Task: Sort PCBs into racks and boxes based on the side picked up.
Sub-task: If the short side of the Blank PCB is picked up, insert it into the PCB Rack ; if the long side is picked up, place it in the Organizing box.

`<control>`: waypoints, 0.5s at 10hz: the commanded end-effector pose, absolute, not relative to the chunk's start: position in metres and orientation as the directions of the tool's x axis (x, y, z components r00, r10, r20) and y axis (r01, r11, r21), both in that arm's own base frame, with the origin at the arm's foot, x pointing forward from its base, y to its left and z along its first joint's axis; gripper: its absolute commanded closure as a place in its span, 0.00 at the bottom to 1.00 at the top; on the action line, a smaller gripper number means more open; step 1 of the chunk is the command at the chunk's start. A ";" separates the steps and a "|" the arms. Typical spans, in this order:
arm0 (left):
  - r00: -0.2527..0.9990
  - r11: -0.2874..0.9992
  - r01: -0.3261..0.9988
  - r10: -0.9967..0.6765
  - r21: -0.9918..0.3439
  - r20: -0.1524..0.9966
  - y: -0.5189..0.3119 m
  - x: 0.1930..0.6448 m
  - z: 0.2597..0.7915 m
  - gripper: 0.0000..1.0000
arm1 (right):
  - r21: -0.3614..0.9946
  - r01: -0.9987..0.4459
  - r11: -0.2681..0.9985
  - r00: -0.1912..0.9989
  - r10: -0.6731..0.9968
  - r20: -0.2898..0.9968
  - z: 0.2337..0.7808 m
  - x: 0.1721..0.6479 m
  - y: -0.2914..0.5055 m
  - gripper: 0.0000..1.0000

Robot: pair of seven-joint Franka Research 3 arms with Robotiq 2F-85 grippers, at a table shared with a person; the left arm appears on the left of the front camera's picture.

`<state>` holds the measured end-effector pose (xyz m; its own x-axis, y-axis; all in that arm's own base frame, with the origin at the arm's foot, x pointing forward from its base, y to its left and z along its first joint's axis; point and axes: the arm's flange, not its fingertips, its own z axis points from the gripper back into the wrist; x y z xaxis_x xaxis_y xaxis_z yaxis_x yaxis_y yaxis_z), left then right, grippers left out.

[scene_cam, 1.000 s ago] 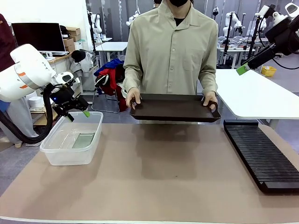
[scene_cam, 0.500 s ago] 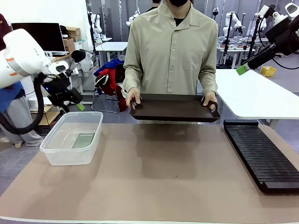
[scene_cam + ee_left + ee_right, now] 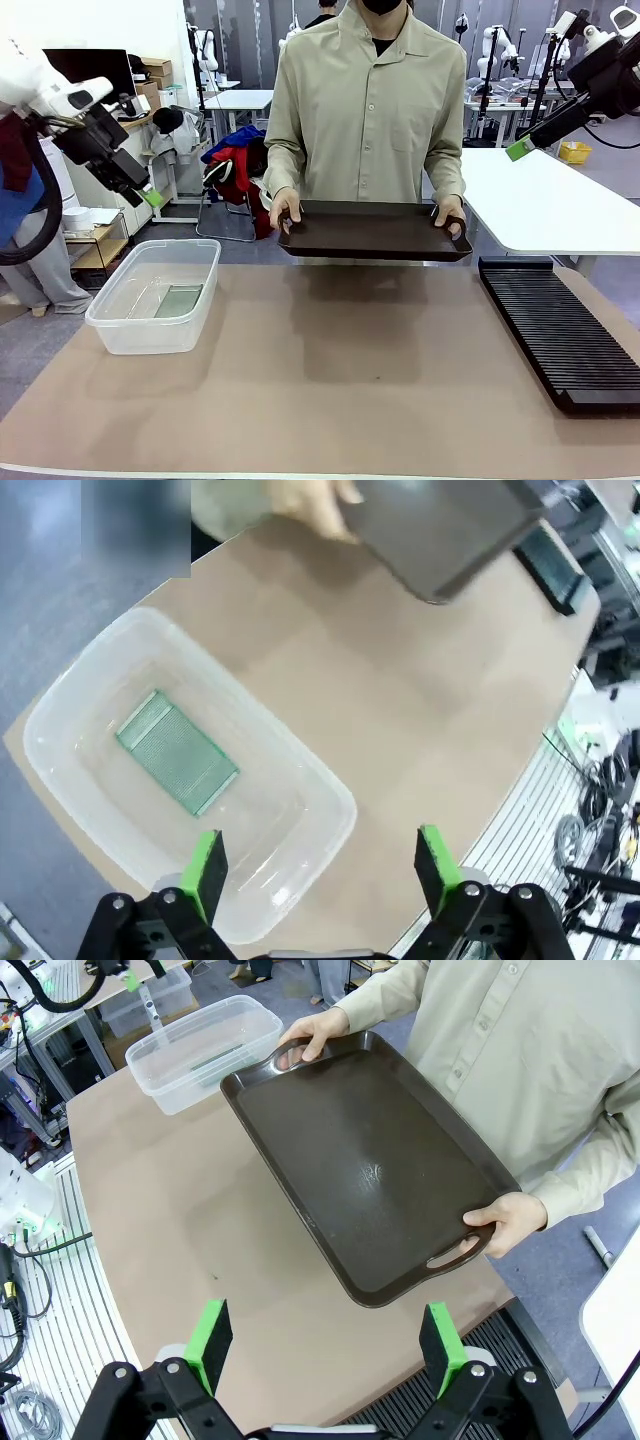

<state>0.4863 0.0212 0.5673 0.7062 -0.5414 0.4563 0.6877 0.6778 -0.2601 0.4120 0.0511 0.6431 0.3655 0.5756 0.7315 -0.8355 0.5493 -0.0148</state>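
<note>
Lying in the tub (image 3: 300, 790), one PCB (image 3: 176, 752) sits below the open left claw (image 3: 318, 865).

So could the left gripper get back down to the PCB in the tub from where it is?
Probably yes. The left gripper is open, holds nothing, and looks down into the tub, which has no lid. The PCB lies flat on its floor with nothing over it, though lying flat may make gripping awkward.

A dark brown tray (image 3: 370, 1165) is held by a person's two hands (image 3: 318, 1030) at 11 and 4 o'clock. A clear tub (image 3: 205, 1050) is seen at 10 o'clock.
</note>
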 end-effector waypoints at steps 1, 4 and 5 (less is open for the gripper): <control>0.624 0.598 0.765 -0.593 -0.240 0.509 0.021 0.465 0.575 0.00 | -0.012 -0.837 0.547 0.362 0.571 0.737 0.641 0.412 0.052 0.00; 0.556 0.585 0.795 -0.600 -0.159 0.576 0.015 0.448 0.593 0.00 | -0.012 -0.837 0.547 0.362 0.571 0.737 0.641 0.412 0.052 0.00; 0.551 0.580 0.796 -0.574 -0.174 0.606 0.015 0.449 0.595 0.00 | -0.012 -0.837 0.547 0.362 0.571 0.737 0.641 0.412 0.052 0.00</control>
<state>0.4505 0.0144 0.6059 0.5820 -0.5993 0.5497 0.7813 0.5995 -0.1736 0.4120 0.0511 0.6431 0.3656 0.5756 0.7314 -0.8355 0.5494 -0.0148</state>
